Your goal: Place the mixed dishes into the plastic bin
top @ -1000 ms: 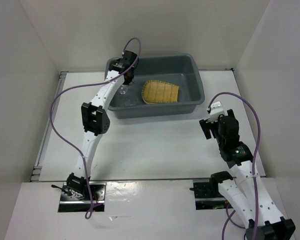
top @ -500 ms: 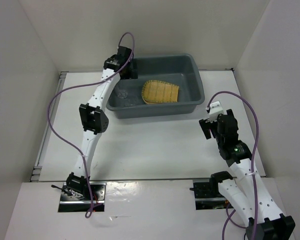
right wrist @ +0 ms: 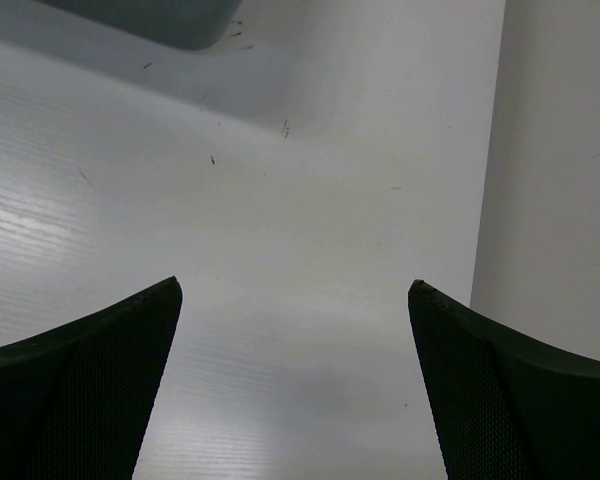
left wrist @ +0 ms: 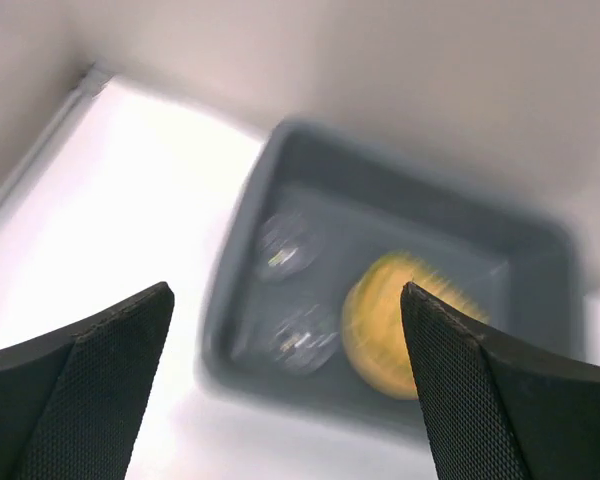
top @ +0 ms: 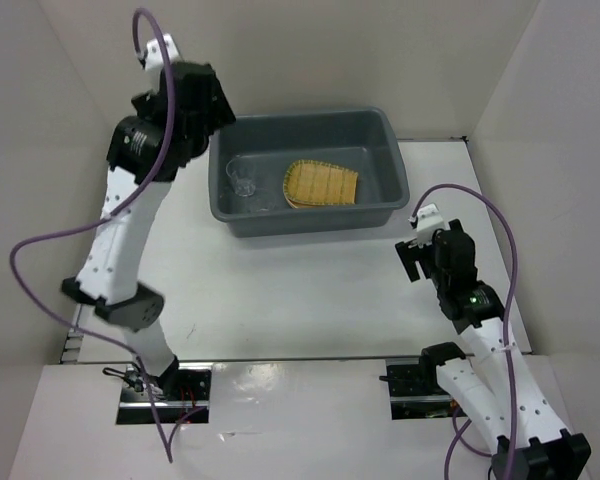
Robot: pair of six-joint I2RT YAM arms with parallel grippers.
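The dark grey plastic bin (top: 390,160) stands at the back of the table. Inside it lie the yellow woven bamboo tray (top: 322,185) and, at its left end, a small clear cup (top: 242,180). My left gripper (top: 208,105) is raised high over the bin's left rim, open and empty. Its wrist view is blurred and looks down on the bin (left wrist: 235,260), the tray (left wrist: 405,325) and clear glassy shapes (left wrist: 302,340) between my open left gripper (left wrist: 285,290). My right gripper (top: 412,258) hangs open and empty over bare table, right of the bin.
White walls close in the table on the left, back and right. In the right wrist view my right gripper (right wrist: 295,282) faces bare table, with the bin's corner (right wrist: 170,20) at the top and the right wall (right wrist: 560,180) close by.
My left gripper has opened and lifted up and away to the left. The right arm has hardly moved.
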